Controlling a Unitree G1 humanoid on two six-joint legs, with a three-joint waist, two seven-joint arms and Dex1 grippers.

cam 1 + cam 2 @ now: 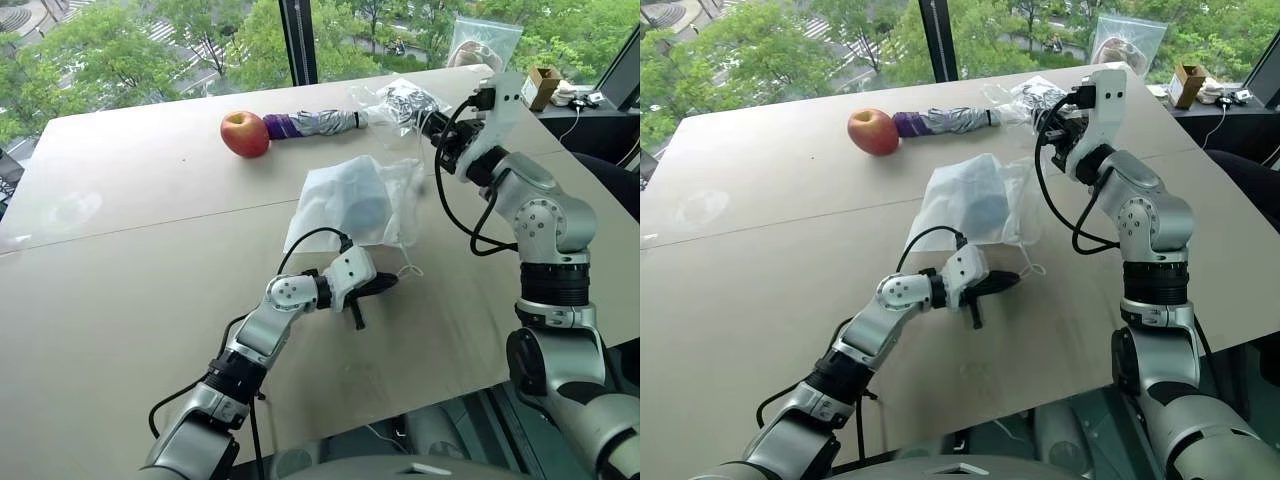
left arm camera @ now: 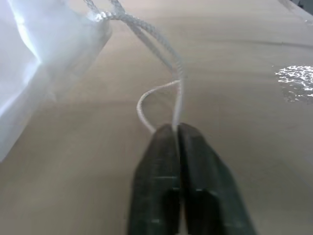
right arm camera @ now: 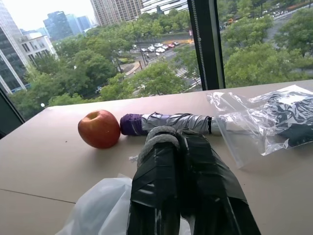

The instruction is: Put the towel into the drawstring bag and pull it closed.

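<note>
Nearest me, left pincer (image 1: pixel 385 283) low over the tabletop (image 1: pixel 120 300), clamped on the bag's white strings (image 2: pixel 161 73). Past it the drawstring bag (image 1: pixel 345 205) lies flat, the towel (image 1: pixel 365 212) showing blue inside. Right pincer (image 3: pixel 178 142) raised beyond, pinched on a string loop. Farther: apple (image 1: pixel 245 134), folded umbrella (image 1: pixel 315 124).

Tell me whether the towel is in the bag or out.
In. The towel shows as a blue patch through the thin white bag on the table, and no part of it lies outside.
</note>
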